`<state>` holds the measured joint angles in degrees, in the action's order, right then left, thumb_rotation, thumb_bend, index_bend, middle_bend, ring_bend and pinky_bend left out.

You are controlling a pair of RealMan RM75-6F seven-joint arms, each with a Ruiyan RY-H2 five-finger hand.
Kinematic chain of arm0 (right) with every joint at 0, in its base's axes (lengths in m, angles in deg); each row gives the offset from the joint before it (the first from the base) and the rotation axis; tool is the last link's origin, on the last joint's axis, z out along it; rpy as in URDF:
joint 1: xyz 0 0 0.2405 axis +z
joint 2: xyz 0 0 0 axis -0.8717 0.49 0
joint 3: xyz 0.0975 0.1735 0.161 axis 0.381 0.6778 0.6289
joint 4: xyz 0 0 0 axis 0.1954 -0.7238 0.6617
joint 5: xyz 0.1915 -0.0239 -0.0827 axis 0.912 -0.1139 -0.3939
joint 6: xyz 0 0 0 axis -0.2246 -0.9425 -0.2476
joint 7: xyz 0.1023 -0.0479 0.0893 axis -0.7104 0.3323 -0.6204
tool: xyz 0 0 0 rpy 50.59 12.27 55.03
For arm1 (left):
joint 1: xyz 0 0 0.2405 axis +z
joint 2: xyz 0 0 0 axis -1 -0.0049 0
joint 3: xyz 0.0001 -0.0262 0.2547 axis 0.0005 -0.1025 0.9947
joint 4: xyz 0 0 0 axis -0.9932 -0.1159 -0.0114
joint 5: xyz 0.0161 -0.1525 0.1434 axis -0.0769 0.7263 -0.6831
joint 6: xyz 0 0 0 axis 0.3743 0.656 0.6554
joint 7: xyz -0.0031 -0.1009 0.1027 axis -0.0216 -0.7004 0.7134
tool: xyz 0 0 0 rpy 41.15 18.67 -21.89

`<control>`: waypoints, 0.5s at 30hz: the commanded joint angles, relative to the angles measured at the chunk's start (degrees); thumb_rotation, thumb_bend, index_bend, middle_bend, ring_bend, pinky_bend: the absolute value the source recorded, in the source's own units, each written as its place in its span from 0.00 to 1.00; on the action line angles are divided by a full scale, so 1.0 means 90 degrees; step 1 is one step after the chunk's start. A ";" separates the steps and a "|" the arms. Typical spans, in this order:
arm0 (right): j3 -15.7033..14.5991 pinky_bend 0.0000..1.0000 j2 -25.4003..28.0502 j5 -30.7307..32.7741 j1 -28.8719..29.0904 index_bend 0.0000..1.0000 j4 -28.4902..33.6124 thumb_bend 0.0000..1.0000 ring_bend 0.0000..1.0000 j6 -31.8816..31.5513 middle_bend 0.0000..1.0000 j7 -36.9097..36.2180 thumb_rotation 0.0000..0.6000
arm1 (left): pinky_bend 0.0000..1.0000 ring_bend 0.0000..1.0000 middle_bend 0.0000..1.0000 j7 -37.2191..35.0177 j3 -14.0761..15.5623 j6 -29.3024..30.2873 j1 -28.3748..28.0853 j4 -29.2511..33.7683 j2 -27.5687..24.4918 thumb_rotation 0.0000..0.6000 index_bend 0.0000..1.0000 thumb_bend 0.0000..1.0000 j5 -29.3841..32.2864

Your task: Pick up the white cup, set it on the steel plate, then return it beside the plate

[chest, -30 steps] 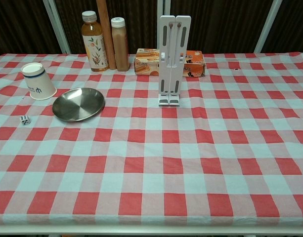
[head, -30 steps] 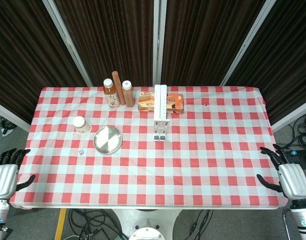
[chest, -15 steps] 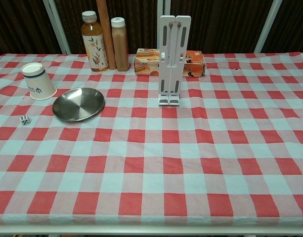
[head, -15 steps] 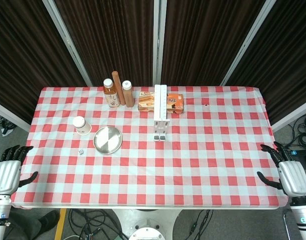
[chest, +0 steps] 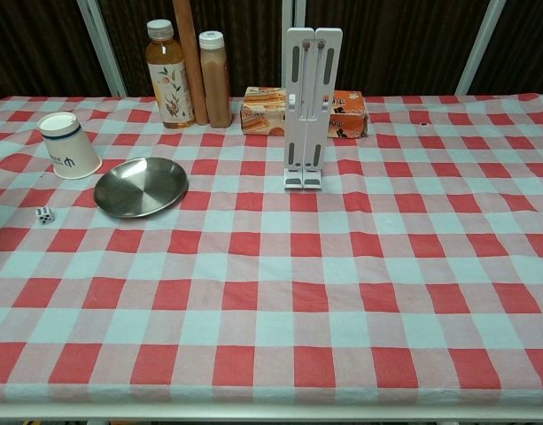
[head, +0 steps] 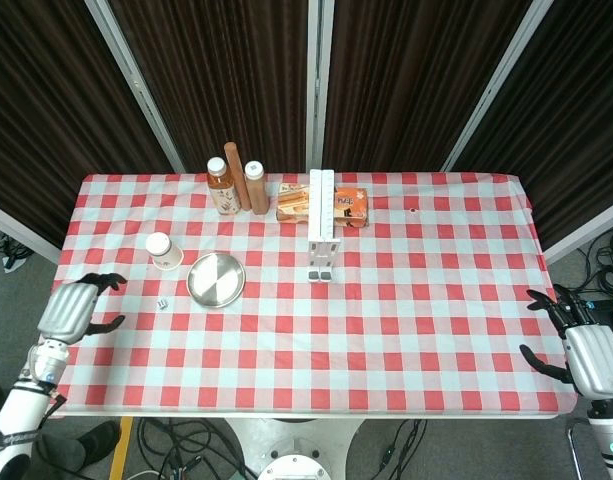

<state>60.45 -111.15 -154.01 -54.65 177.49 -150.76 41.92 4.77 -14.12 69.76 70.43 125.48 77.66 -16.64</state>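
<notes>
The white cup (chest: 67,144) is stood upside down on the checked tablecloth (chest: 342,266), just beside the steel plate (chest: 140,187) at the plate's 10 o'clock; the two are apart in the head view and are not touched by either hand. A small die (chest: 44,214) is seen near the plate at its 8 o'clock. At the far edge of the table, at 12 o'clock from the plate, a juice bottle (chest: 168,75), a wooden rod (chest: 190,57) and a brown bottle (chest: 216,80) are grouped upright. A white folding stand (chest: 307,111) is placed upright near the table centre, with an orange snack box (chest: 271,111) behind it. In the head view, the left hand (head: 74,308) is held over the table's left edge, at 7 o'clock from the cup and well apart from it, fingers apart and nothing held. The right hand (head: 590,358) is positioned off the table's right edge, fingers spread, nothing held.
</notes>
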 commanded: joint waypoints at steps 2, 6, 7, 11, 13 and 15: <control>0.0000 0.18 0.0032 0.0022 -0.0022 0.16 0.0030 0.16 0.09 -0.0018 0.34 0.0028 1.00 | 0.77 0.56 0.58 0.0039 -0.0135 -0.0765 -0.0575 -0.0547 0.0509 1.00 0.36 0.21 0.0388; 0.0007 0.18 0.0056 0.0045 -0.0006 0.16 0.0090 0.16 0.09 0.0023 0.34 0.0084 1.00 | 0.86 0.68 0.70 0.0003 -0.0140 -0.1213 -0.0848 -0.0822 0.0831 1.00 0.38 0.21 0.0631; 0.0007 0.18 0.0061 0.0049 -0.0002 0.16 0.0102 0.16 0.09 0.0033 0.34 0.0097 1.00 | 0.88 0.72 0.73 0.0024 -0.0129 -0.1276 -0.0891 -0.0885 0.0894 1.00 0.39 0.21 0.0664; 0.0010 0.18 0.0077 0.0075 0.0003 0.16 0.0151 0.16 0.09 0.0062 0.34 0.0147 1.00 | 0.89 0.76 0.77 0.0202 -0.0099 -0.1471 -0.1017 -0.1144 0.1160 1.00 0.39 0.21 0.0901; 0.0010 0.18 0.0080 0.0089 0.0007 0.16 0.0178 0.16 0.09 0.0081 0.34 0.0177 1.00 | 0.89 0.77 0.79 0.0290 -0.0092 -0.1544 -0.1054 -0.1255 0.1275 1.00 0.40 0.21 0.1052; 0.0009 0.18 0.0080 0.0107 0.0011 0.16 0.0201 0.16 0.09 0.0107 0.34 0.0205 1.00 | 0.90 0.78 0.79 0.0278 -0.0134 -0.1504 -0.1050 -0.1354 0.1420 1.00 0.42 0.22 0.1198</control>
<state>60.54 -110.43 -153.07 -54.56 179.28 -149.81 43.75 7.12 -15.13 56.20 61.13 113.88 89.62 -6.67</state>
